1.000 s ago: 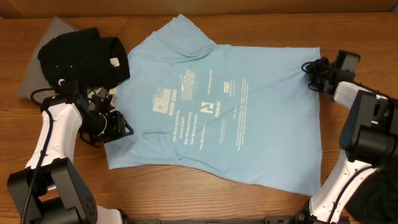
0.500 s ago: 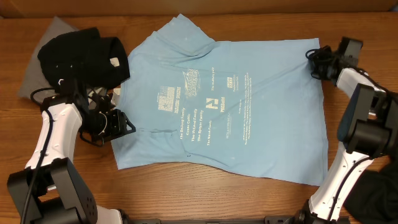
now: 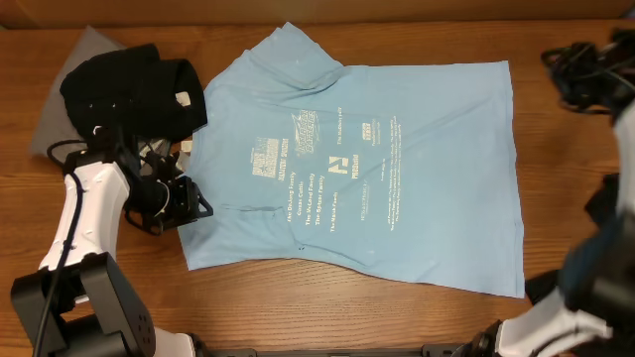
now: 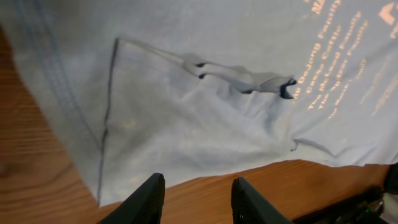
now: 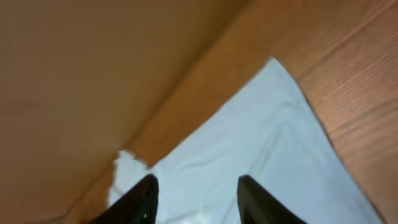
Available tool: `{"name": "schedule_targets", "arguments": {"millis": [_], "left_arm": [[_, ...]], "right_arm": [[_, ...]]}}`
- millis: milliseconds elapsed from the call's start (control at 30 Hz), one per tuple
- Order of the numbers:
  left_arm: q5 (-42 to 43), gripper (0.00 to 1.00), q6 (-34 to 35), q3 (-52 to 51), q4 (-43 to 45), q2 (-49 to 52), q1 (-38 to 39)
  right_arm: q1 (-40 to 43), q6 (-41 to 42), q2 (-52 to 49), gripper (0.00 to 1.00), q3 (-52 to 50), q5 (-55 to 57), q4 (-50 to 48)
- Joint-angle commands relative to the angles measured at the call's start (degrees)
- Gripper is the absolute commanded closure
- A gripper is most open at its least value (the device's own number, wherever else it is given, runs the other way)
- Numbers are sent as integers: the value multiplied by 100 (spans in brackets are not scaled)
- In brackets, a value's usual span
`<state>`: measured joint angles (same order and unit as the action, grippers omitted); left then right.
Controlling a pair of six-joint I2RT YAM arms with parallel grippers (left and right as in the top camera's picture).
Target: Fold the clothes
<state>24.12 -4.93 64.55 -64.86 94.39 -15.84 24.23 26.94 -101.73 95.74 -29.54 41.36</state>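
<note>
On the wooden table (image 3: 298, 317) a light-blue T-shirt (image 3: 417, 149) lies flat (print up). The left gripper (image 4: 198, 182) has its jaws apart and empty over the shirt's near-left hem. The right gripper (image 5: 196, 180), likewise parted, hangs beyond the far-right corner.

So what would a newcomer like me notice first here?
A big light blue T-shirt lies spread flat across the middle of the wooden table, print facing up. A heap of black clothing sits on a grey cloth at the far left corner. The left end effector hovers open at the shirt's left edge; the right end effector is open beside its far right corner.
</note>
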Motion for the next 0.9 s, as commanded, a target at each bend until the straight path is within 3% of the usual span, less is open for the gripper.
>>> {"name": "schedule_targets", "arguments": {"millis": [0, 167, 400, 633, 867], "left_arm": [[-741, 60, 55, 136, -129, -76, 0], [-866, 49, 393, 136, -160, -76, 0], [-868, 42, 411, 133, -107, -76, 0], [-870, 40, 409, 133, -87, -76, 0], [-973, 37, 404, 133, -85, -76, 0]], "right_arm": [[-35, -317, 828, 53, 111, 197, 605], [-37, -160, 1475, 47, 109, 254, 1869], [-59, -127, 1362, 46, -411, 774, 3722], [129, 98, 1353, 42, -2500, 1373, 3445], [894, 223, 1353, 47, -4249, 1394, 2715]]}}
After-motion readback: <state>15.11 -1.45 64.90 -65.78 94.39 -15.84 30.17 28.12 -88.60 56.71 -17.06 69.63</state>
